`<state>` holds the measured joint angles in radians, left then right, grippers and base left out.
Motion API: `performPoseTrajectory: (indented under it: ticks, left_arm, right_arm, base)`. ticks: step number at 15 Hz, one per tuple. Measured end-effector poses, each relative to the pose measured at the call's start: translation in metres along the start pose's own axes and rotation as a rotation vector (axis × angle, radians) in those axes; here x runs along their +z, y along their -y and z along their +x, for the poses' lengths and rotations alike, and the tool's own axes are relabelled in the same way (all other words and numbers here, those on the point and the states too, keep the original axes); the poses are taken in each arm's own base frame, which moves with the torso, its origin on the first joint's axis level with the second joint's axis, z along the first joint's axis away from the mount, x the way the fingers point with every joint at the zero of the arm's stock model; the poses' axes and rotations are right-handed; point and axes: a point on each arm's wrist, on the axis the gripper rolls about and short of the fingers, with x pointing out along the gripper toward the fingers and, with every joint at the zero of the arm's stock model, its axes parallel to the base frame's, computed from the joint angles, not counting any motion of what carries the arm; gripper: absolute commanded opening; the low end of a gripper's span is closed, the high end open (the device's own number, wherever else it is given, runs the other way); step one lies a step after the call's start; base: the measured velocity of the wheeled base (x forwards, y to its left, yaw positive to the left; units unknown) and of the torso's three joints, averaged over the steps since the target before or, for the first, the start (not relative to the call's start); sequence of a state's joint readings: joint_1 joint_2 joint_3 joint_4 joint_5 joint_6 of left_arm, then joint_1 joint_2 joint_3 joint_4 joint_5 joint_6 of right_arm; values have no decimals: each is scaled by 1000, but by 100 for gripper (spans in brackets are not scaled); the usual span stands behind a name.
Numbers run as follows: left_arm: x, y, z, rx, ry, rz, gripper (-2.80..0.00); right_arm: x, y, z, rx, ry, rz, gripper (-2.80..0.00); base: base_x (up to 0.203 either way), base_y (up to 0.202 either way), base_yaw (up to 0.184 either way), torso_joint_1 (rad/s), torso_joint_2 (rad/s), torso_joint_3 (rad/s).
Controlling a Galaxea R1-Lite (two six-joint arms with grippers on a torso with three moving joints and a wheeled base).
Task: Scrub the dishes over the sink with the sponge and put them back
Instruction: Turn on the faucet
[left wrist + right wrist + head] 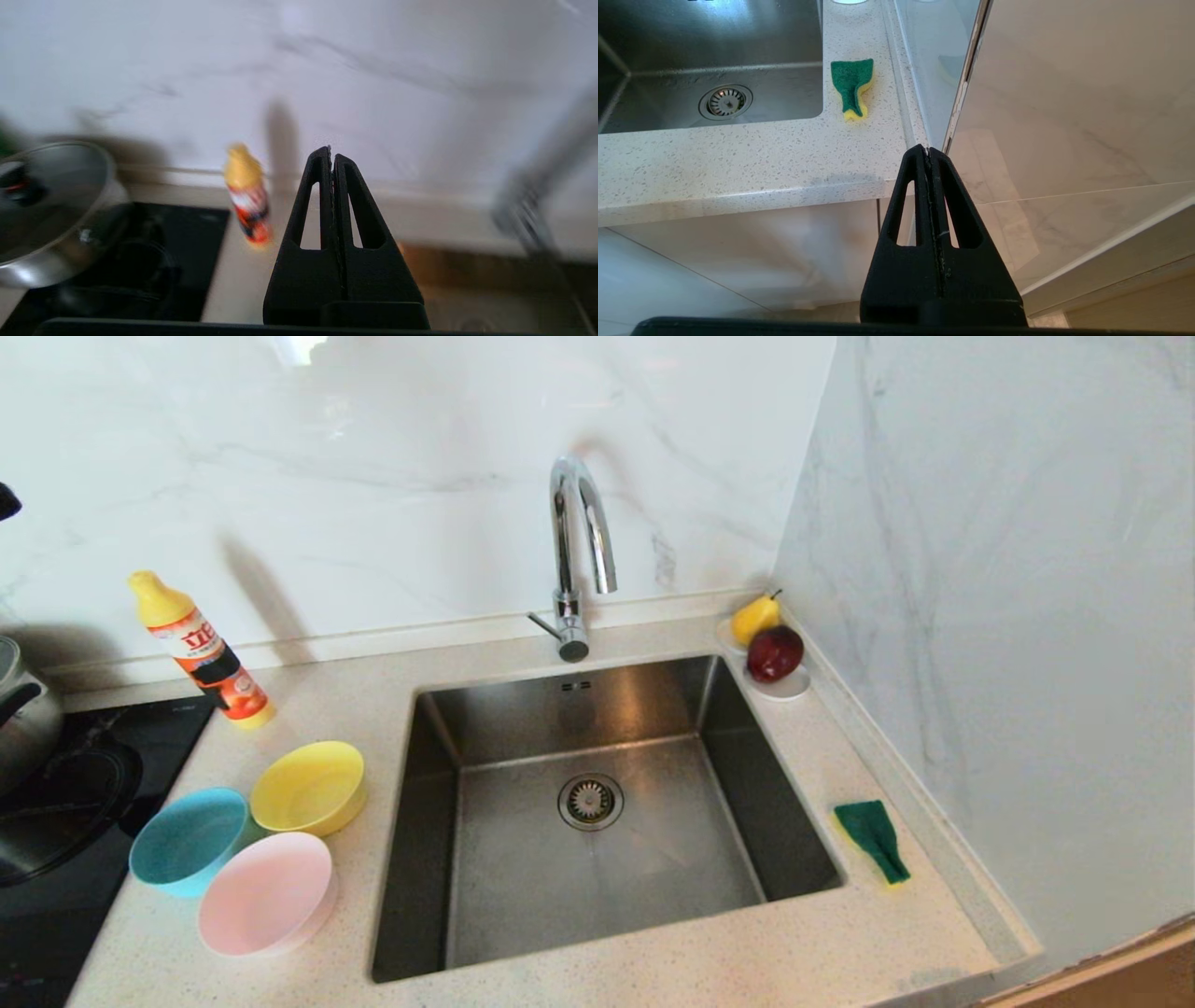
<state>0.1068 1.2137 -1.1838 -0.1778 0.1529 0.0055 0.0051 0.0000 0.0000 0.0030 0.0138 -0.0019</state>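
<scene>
Three bowls sit on the counter left of the sink: yellow, teal-blue and pale pink. The green-and-yellow sponge lies on the counter to the right of the basin. My left gripper is shut and empty, held above the counter and pointing toward the back wall near the detergent bottle. My right gripper is shut and empty, low in front of the counter's front edge, short of the sponge. Neither gripper shows in the head view.
A detergent bottle leans at the back left. A steel pot stands on the black cooktop. A saucer with an apple and a pear sits at the sink's back right corner. The faucet arches over the basin. A marble wall closes the right.
</scene>
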Motion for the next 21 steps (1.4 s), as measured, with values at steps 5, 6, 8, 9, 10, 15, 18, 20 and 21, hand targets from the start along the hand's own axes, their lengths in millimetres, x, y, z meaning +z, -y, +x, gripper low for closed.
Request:
performPoseTrajectory:
  ticks: [5, 6, 8, 9, 10, 15, 18, 20, 21]
  left_arm:
    - [-55, -8, -91, -251, -160, 113, -280]
    - [-70, -10, -108, -271, -174, 130, -280]
    - [-99, -14, -140, -293, -183, 161, -280]
    - [-115, -16, -155, -305, -190, 172, -280]
    - [-132, -18, -167, -318, -201, 179, -280]
    - [-214, -26, -211, -339, -226, 184, -280]
    - [-242, -30, -224, -292, -205, 144, -280]
    - [-253, -31, -230, -274, -171, 104, -280]
    - [-255, -32, -231, -257, -155, 65, -280]
  right_arm:
    - [0, 0, 0, 0, 0, -1, -280]
    - [0, 0, 0, 0, 0, 0, -280]
    - [0, 0, 0, 0, 0, 0, -280]
    - [0, 0, 0, 0, 0, -1, -280]
    - [0, 0, 0, 0, 0, 0, -280]
    - [0, 0, 0, 0, 0, 0, -280]
    - [0, 0, 0, 1, 0, 0, -280]
    - [0, 0, 0, 0, 0, 0, -280]
    - [0, 0, 0, 0, 0, 0, -280]
  base:
    - [0, 0, 0, 0, 0, 0]
    - [0, 0, 0, 0, 0, 0]
    - [0, 0, 0, 0, 0, 0]
    - [0, 0, 0, 0, 0, 0]
    - [0, 0, 0, 0, 0, 0]
    - [0, 0, 0, 0, 0, 0]
    - [0, 0, 0, 0, 0, 0]
    - [0, 0, 0, 0, 0, 0]
    - [0, 0, 0, 0, 0, 0]
